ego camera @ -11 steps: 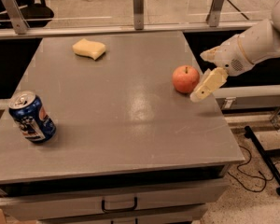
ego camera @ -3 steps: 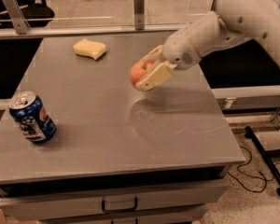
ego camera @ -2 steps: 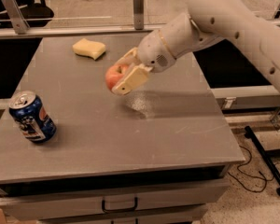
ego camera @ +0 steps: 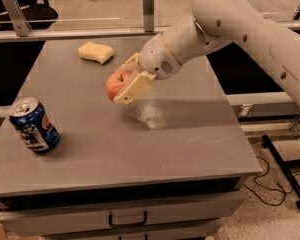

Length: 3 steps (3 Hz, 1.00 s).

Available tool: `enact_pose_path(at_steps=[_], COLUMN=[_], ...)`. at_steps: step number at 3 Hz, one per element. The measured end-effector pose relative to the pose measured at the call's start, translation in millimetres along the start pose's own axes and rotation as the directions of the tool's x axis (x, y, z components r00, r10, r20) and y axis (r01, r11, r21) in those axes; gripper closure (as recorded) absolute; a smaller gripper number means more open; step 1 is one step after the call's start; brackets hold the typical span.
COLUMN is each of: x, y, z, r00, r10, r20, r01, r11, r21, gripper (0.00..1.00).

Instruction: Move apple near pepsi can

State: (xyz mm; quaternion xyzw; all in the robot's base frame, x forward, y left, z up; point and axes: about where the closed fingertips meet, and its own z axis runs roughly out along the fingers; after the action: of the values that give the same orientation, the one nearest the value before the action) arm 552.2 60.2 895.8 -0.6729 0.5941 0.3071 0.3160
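Observation:
The red-orange apple (ego camera: pixel 116 84) is held in my gripper (ego camera: pixel 124 82) above the middle of the grey table (ego camera: pixel 190 134). The cream fingers (ego camera: pixel 134 89) are closed on the apple's sides, and it is lifted off the surface. The white arm reaches in from the upper right. The blue pepsi can (ego camera: pixel 34 126) stands upright near the table's front left, well to the left of and nearer than the apple.
A pale yellow sponge (ego camera: pixel 95 52) lies at the back of the table, left of centre. A metal rail with posts (ego camera: pixel 148 4) runs behind the table. Drawers (ego camera: pixel 127 218) sit under the front edge. Cables lie on the floor at right.
The gripper took hold of the apple at the table's right side, lifted it and carried it leftward across the table toward the can. The can and sponge have not moved.

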Motion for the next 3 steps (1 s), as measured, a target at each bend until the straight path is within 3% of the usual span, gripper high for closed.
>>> enact_pose_path(at_steps=[1,2,3], x=[-26,-45,-54], y=[17,27,33], z=[39,69,92], r00=[0.997,0.991,0.986], r10=[-0.075,-0.134,-0.162], r20=[0.015,0.028,0.042], r01=[0.076,0.137,0.167], r11=[0.9944,0.9829,0.9727], r21=[-0.074,-0.123,-0.162], gripper=[1.0,1.0,1.0])
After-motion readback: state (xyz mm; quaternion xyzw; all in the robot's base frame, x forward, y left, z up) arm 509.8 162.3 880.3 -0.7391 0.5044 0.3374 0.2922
